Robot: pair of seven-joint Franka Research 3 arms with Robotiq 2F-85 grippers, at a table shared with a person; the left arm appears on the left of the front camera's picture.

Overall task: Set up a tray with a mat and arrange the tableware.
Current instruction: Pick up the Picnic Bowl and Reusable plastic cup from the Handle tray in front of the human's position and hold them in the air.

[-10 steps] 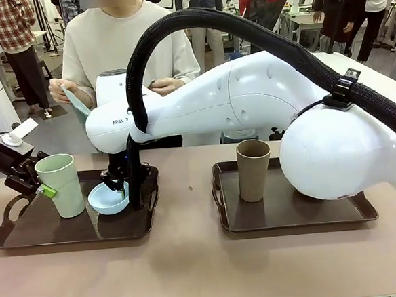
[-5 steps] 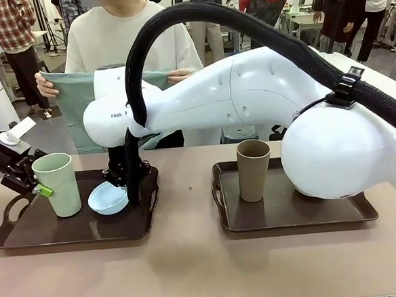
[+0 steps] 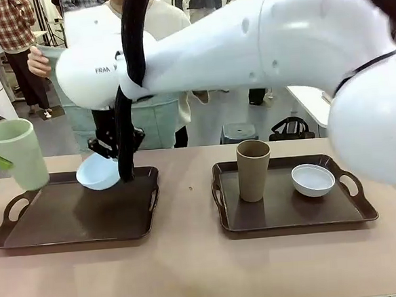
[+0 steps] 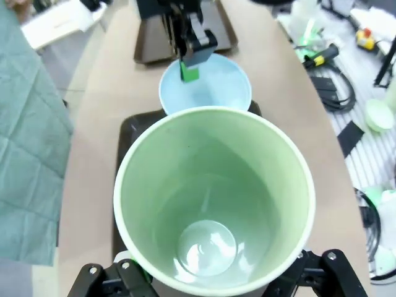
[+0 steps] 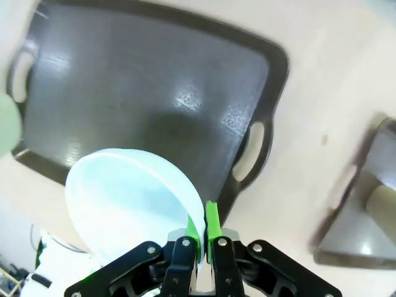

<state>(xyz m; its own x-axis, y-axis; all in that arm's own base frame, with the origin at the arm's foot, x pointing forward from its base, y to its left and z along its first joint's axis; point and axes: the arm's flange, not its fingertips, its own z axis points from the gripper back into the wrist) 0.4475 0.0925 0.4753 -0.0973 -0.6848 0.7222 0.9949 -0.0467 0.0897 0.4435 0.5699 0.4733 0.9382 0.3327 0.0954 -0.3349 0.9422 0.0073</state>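
Observation:
My left gripper (image 4: 213, 281) is shut on the pale green tumbler (image 3: 19, 161), which hangs in the air over the left tray's (image 3: 74, 218) left end. In the left wrist view the tumbler (image 4: 213, 198) is seen from above. My right gripper (image 5: 203, 230) reaches across, shut on the rim of the light blue bowl (image 3: 98, 172), which is tilted above the tray's far edge. Below the bowl (image 5: 124, 204) the tray (image 5: 154, 93) lies bare. The brown tumbler (image 3: 254, 170) and the white bowl (image 3: 314, 179) stand on the right tray (image 3: 291, 217). The person holds the green mat (image 3: 152, 121) spread behind the table.
My right arm's big white links (image 3: 258, 42) span the upper picture from the right. The mat (image 4: 31, 154) hangs close to the left tray's far side. Bare tabletop (image 3: 193, 271) runs along the near edge and between the trays.
Both grippers have lifted their things off the left tray: the tumbler up and left, the bowl up and back. The person has unfolded and raised the mat. The risen arm uncovers the white bowl.

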